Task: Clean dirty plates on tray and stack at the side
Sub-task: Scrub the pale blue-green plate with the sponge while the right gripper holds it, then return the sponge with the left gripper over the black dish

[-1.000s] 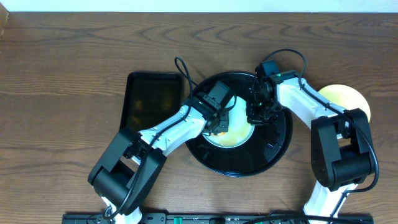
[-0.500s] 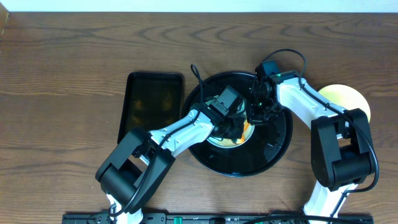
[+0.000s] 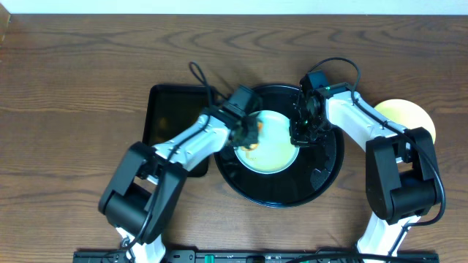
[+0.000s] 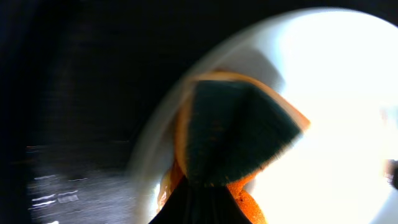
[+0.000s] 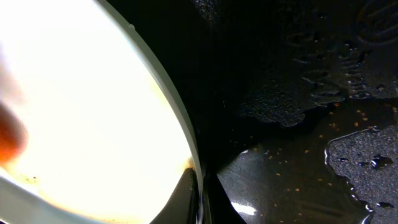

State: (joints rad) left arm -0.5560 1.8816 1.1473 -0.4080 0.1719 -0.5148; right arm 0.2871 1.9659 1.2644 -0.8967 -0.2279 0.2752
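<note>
A pale plate [image 3: 272, 146] lies in the round black tray [image 3: 322, 172]. My left gripper [image 3: 247, 133] is shut on an orange sponge with a dark green scrub face [image 4: 236, 127] and presses it on the plate's upper-left rim [image 4: 336, 87]. My right gripper [image 3: 300, 136] is shut on the plate's right rim, one finger inside and one outside [image 5: 198, 194]; the plate [image 5: 93, 106] fills the left of that view. A pale yellow plate [image 3: 408, 117] lies on the wood table to the right, partly under my right arm. A third plate is not visible.
A smaller rectangular black tray [image 3: 172, 117] lies left of the round tray, partly under my left arm. The round tray's floor [image 5: 298, 155] is wet with water puddles and specks. Brown wood tabletop [image 3: 73, 73] surrounds both trays.
My left gripper has swept the sponge from the plate's lower middle up and left to its upper-left rim. My right gripper has stayed on the plate's right rim.
</note>
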